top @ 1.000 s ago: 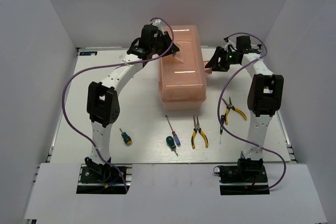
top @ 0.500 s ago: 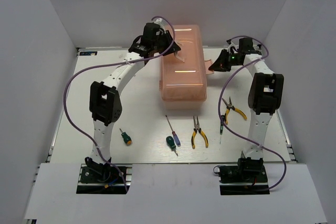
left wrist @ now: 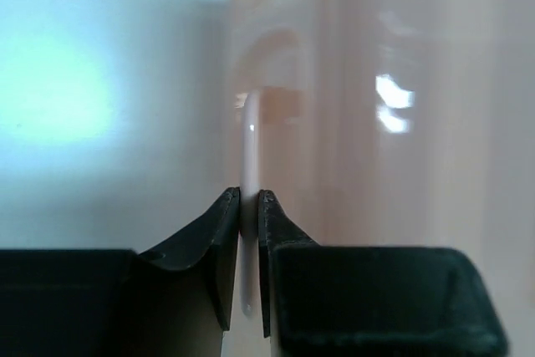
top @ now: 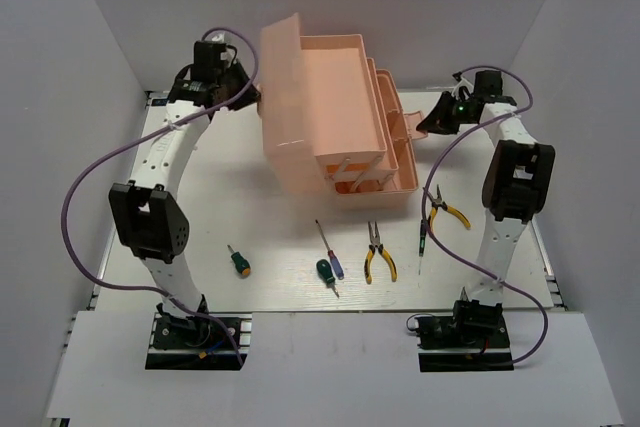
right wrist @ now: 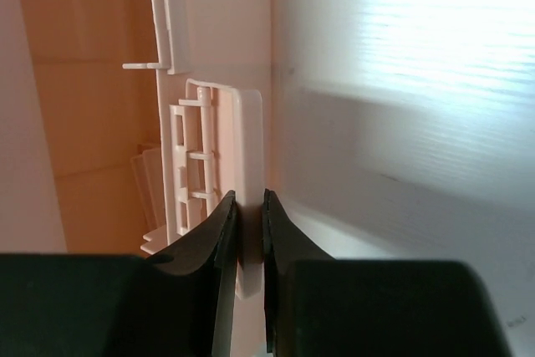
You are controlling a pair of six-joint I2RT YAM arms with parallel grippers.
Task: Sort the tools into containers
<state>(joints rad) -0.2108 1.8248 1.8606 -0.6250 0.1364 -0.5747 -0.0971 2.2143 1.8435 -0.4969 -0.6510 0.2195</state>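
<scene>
- White walls stand around a flat white table.
- A big see-through pink plastic toolbox sits at the back middle of the table. It is open. Its lid is tipped up on the left and its trays step out to the right.
- The left claw is squeezed nearly shut on the thin lid handle.
- The right claw is pinched tight on the flat latch tab.
- The tools lie on the table in front of the box: the middle yellow-handled pliers, the right yellow-handled pliers, a slim purple-handled screwdriver, a thin dark screwdriver, and two stubby ones, the left green-handled screwdriver and the middle green-handled screwdriver.
</scene>
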